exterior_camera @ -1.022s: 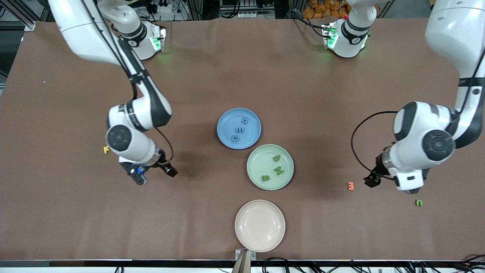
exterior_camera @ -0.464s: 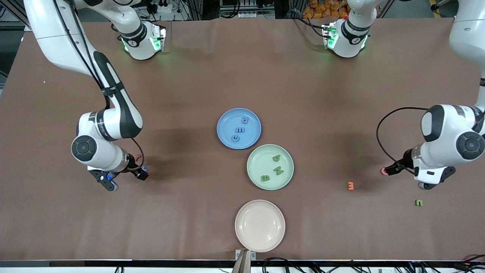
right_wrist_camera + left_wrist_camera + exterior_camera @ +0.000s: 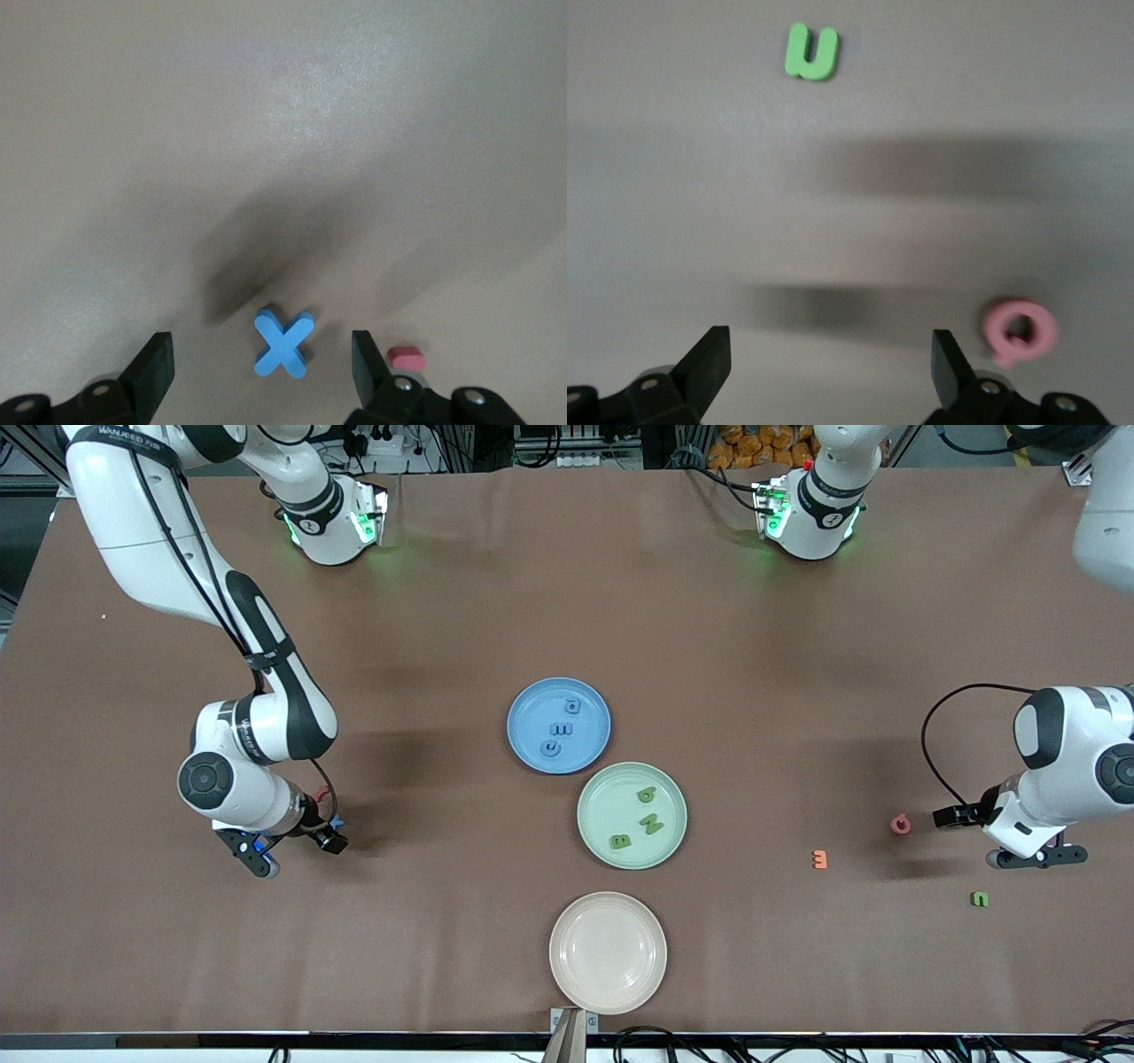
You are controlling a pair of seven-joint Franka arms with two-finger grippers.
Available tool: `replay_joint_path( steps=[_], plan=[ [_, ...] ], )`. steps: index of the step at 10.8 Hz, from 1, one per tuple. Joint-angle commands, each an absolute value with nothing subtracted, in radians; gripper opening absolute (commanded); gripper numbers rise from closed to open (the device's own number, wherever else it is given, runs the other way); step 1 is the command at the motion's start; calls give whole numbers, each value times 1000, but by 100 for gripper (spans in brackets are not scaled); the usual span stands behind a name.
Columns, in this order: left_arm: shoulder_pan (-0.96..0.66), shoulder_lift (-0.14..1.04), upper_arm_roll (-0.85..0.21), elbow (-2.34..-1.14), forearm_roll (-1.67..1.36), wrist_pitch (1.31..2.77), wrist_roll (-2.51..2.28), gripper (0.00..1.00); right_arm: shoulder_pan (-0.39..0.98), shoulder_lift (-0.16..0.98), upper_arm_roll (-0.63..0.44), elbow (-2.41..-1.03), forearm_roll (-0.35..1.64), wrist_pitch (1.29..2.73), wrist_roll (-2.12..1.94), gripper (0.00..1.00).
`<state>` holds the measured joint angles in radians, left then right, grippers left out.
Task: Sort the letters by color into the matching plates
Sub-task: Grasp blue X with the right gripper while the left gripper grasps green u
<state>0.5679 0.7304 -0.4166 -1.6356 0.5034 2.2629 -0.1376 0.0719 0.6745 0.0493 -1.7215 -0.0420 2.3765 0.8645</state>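
My right gripper (image 3: 260, 363) hangs low over the table toward the right arm's end, open, with a blue X letter (image 3: 283, 343) lying between its fingers, untouched. A small pink piece (image 3: 408, 358) lies just outside one finger. In the front view that gripper (image 3: 255, 853) partly covers the X. My left gripper (image 3: 831, 354) is open and empty over bare table, with a pink Q letter (image 3: 1020, 328) beside one finger and a green U letter (image 3: 811, 51) farther off. The blue plate (image 3: 530, 753) holds blue letters, the green plate (image 3: 595, 806) holds green ones, and the beige plate (image 3: 608, 953) is empty.
An orange letter (image 3: 820, 859) lies between the green plate and the left gripper (image 3: 1032, 857). The pink Q (image 3: 900, 825) and the green U (image 3: 979, 899) lie close to that gripper. The three plates sit close together mid-table.
Both arms swung outward toward their own ends of the table. The left arm's move uncovered the pink Q. The right arm now covers the yellow letter seen earlier.
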Motion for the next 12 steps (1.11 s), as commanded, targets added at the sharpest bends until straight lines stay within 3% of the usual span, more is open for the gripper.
replay_joint_path(
  steps=[1, 6, 9, 10, 11, 12],
  plan=[
    [555, 847, -379, -1491, 557, 2279, 50, 100, 54, 696, 64, -1720, -58, 2405, 867, 77],
    [451, 1107, -289, -1145, 546, 2397, 161, 100, 54, 706, 64, -1721, -58, 2405, 870, 35],
    [448, 1120, -299, -1123, 468, 2454, 163, 100, 54, 712, 64, -1721, -58, 2405, 871, 36],
    [448, 1106, -311, -1124, 427, 2457, 161, 100, 55, 712, 64, -1721, -58, 2405, 870, 25],
    [449, 1083, -328, -1126, 390, 2456, 160, 100, 57, 712, 64, -1721, -57, 2402, 871, 0],
    [448, 1060, -330, -1130, 367, 2444, 158, 100, 61, 703, 66, -1718, -54, 2393, 873, 0]
  ],
)
